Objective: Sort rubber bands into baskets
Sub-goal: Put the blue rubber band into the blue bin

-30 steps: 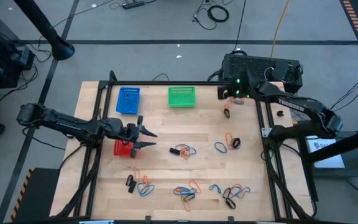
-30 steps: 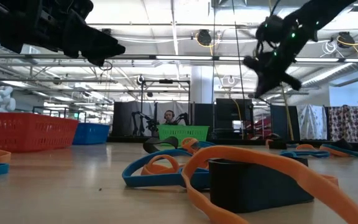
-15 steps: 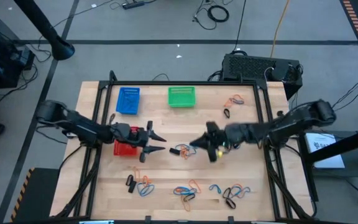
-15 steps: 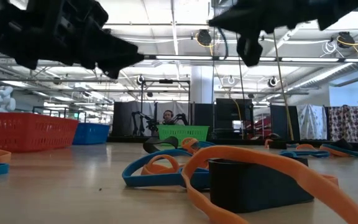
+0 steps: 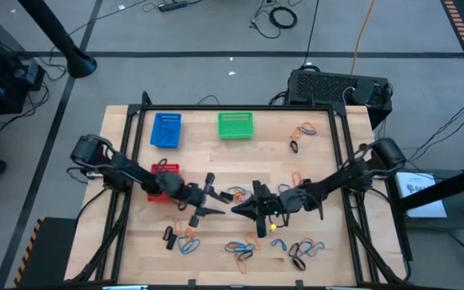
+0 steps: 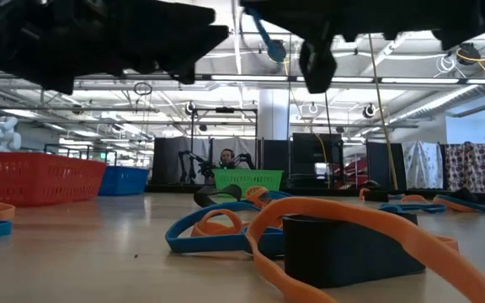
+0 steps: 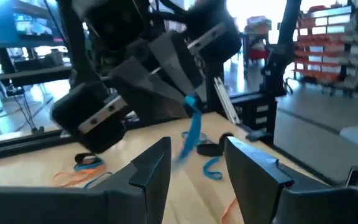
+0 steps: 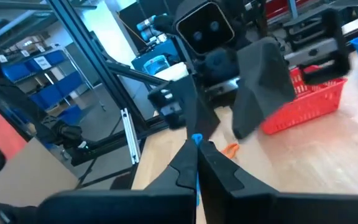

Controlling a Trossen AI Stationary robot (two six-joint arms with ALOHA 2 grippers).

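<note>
Over the middle of the table my two grippers face each other. My right gripper [image 5: 237, 209] is shut on a blue rubber band [image 7: 193, 127]. My left gripper [image 5: 216, 196] stands open just to the left of it, its fingers [image 7: 151, 168] on either side of the hanging band without touching it. The blue basket [image 5: 166, 130] and the green basket [image 5: 235, 125] stand at the far edge. The red basket [image 5: 166, 171] is partly hidden under my left arm. Loose rubber bands lie in clusters on the table [image 5: 240, 194], [image 5: 182, 239], [image 5: 304, 251], [image 5: 300, 131]. My right gripper pinches the blue band's upper end [image 8: 196, 139] between its two fingertips. The fingers lie level and point toward the table's left. The band hangs slack below the tips [image 6: 263, 38], clear of the table.
A black box [image 5: 337, 89] sits beyond the table's far right corner. Black frame rails run along the left [image 5: 131, 145] and right [image 5: 346, 153] sides. More bands [image 5: 242, 248] lie near the front edge, close to the low camera.
My right gripper has swung from the far right corner down and toward the table's middle, turning level and pointing left. My left gripper has gone right and toward the near edge, away from the red basket. The two now meet tip to tip.
</note>
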